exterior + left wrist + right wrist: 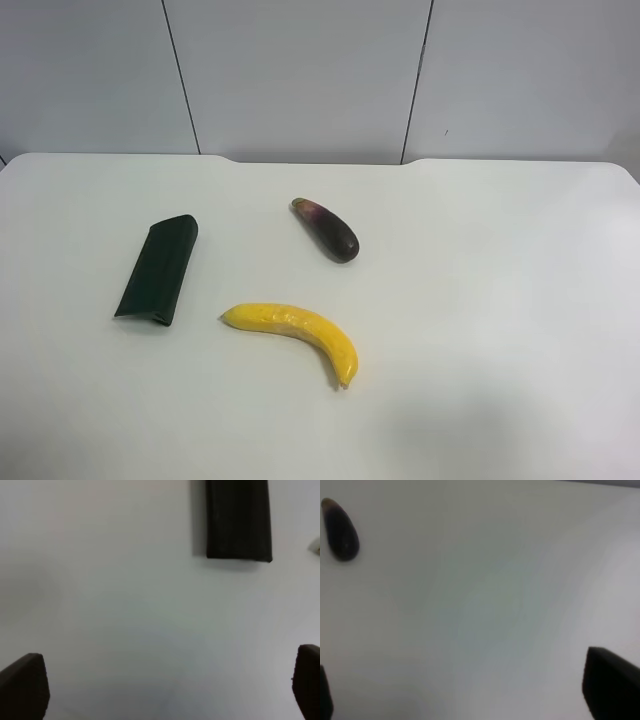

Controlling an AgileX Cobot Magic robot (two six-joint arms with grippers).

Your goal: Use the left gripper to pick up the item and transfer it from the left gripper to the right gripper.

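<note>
The item, a dark green flat pouch-like case (159,270), lies on the white table at the exterior high view's left, its rounded end toward the far side. It also shows in the left wrist view (239,519), lying flat, some way ahead of the gripper. My left gripper (165,685) is open and empty above bare table; only its two black fingertips (24,685) show. My right gripper (470,692) is open and empty above bare table; its fingertips (612,685) show at the frame's edges. Neither gripper shows in the exterior high view.
A yellow banana (297,335) lies near the table's middle. A dark purple eggplant (327,230) lies behind it and shows in the right wrist view (340,530). The white table (500,300) has a grey panelled wall behind it.
</note>
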